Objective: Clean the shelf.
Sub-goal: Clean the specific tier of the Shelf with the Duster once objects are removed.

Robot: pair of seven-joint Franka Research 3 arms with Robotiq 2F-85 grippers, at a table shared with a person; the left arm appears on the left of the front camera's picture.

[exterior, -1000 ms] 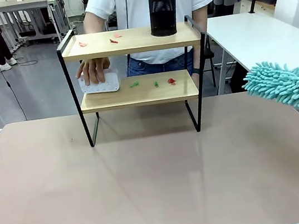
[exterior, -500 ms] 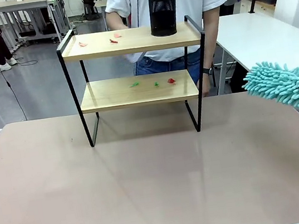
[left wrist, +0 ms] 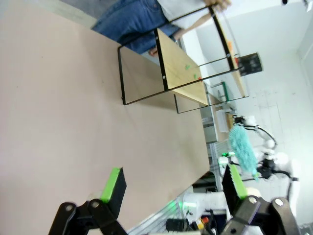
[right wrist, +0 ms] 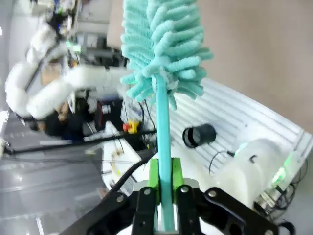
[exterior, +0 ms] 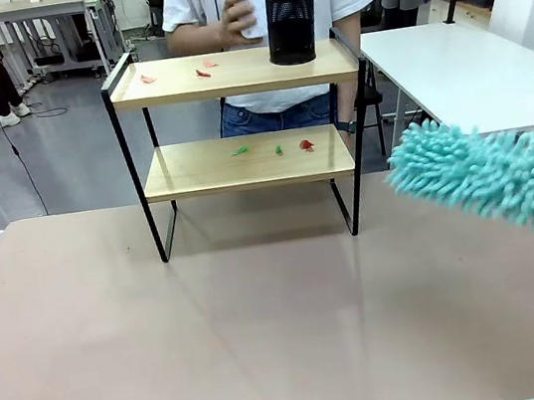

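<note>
The shelf (exterior: 246,163) stands at the far middle of the brown table, its two wooden boards in a black frame. Red and pink scraps (exterior: 203,72) lie on the top board; green and red scraps (exterior: 279,149) lie on the lower one. A teal fluffy duster (exterior: 485,177) reaches in from the right, its tip just right of the shelf's legs. In the right wrist view my right gripper (right wrist: 165,183) is shut on the duster's teal handle (right wrist: 162,127). My left gripper (left wrist: 173,182) is open over the table, far from the shelf (left wrist: 186,73).
A black mesh cup (exterior: 291,25) stands on the top board's right part. A person behind the shelf holds a white object (exterior: 250,1) in a hand above the top board. A white table (exterior: 459,71) stands at the right. The brown table (exterior: 267,331) lies wide in front.
The duster has swung left toward the shelf. The person's hand took the white object off the lower board and raised it above the top board.
</note>
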